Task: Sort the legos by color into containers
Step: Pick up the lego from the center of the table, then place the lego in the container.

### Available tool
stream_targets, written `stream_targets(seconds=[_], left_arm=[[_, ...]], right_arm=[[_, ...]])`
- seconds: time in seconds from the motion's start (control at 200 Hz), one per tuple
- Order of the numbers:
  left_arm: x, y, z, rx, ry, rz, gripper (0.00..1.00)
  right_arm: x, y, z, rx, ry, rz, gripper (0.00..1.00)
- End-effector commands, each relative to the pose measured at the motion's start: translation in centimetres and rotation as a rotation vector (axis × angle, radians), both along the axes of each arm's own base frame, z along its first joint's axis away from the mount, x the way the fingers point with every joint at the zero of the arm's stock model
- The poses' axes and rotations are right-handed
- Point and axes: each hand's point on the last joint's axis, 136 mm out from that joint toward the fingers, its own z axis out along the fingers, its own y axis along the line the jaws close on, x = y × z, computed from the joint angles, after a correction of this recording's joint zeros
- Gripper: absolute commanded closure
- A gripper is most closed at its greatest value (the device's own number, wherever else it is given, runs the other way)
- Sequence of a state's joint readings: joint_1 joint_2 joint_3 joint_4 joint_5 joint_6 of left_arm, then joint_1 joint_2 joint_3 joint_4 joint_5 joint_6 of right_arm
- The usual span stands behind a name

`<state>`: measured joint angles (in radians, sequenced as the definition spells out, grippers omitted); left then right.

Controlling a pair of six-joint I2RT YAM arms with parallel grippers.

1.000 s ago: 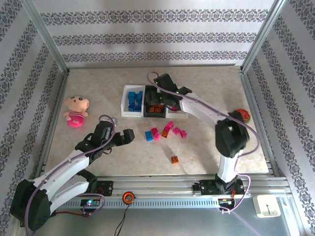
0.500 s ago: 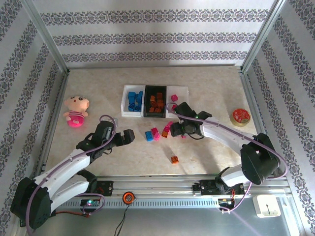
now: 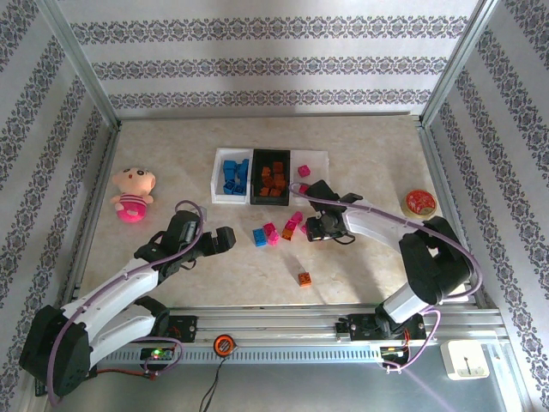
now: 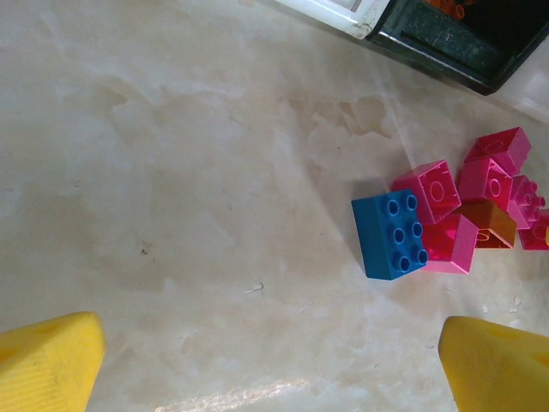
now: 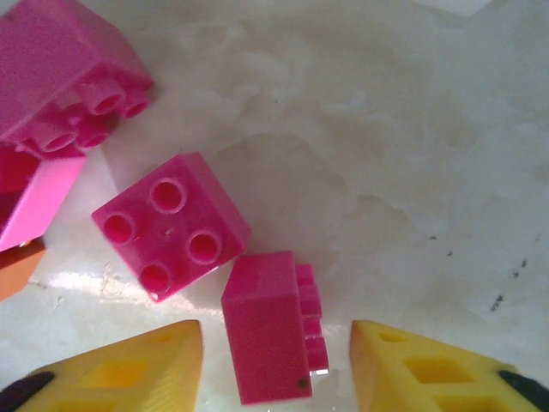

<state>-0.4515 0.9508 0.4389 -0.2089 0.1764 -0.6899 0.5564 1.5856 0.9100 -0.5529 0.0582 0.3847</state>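
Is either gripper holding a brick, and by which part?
Nothing held yet. The right gripper straddles a tipped pink brick, gaps on both sides; the left gripper is open, empty.

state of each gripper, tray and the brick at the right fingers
left gripper, open, over bare table
right gripper, open, straddling the pink brick, gaps both sides
pink brick, on its side, not gripped
left white tray, holds blue bricks
black tray, holds orange bricks
right white tray, holds two pink legos
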Motion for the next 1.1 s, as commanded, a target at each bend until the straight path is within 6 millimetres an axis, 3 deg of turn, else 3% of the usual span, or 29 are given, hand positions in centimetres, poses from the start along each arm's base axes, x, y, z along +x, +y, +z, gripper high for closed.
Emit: stream_targets(seconds=[0.0,0.16,0.26,0.365,0.48,0.615,0.725,0.904,1.094], left_arm=[[0.5,-0.4,1.2,-0.021,-0.028,-0.002,0.00],[0.6,-0.3,1.2,-0.016,-0.031,0.002,0.00],[0.8,-0.2,1.5,-0.010,-0.038,0.005,0.00],[0.9,-0.2,1.9,-0.008,-0.053,0.004,0.01],[1.0,-0.6,2.2,-0.031,-0.066,-0.006,0.01],[1.1,-1.2,2.3,-0.064,-0.071,-0.016,0.01],[1.3,-1.6,2.3,-0.084,-0.073,-0.028,0.00],[1.4,-2.1,3.1,-0.085,-0.081,-0.060,0.00],[1.7,-2.4,3.9,-0.058,-0.090,-0.103,0.03]], right_arm=[[0.8,0.2,-0.1,0.014,-0.005,0.004,0.56],[0.4,0.3,-0.8,0.027,0.013,0.006,0.67],[0.2,0.3,0.0,0.047,-0.010,0.005,0.78],[0.1,0.4,2.3,0.087,-0.059,0.012,0.85],[0.6,1.2,6.4,0.154,-0.144,0.024,0.88],[3.6,2.0,10.9,0.195,-0.280,0.005,0.87],[7.2,2.4,12.1,0.175,-0.343,-0.036,0.86],[12.7,3.0,10.6,0.135,-0.352,-0.097,0.85],[16.3,3.3,8.0,0.096,-0.327,-0.141,0.81]])
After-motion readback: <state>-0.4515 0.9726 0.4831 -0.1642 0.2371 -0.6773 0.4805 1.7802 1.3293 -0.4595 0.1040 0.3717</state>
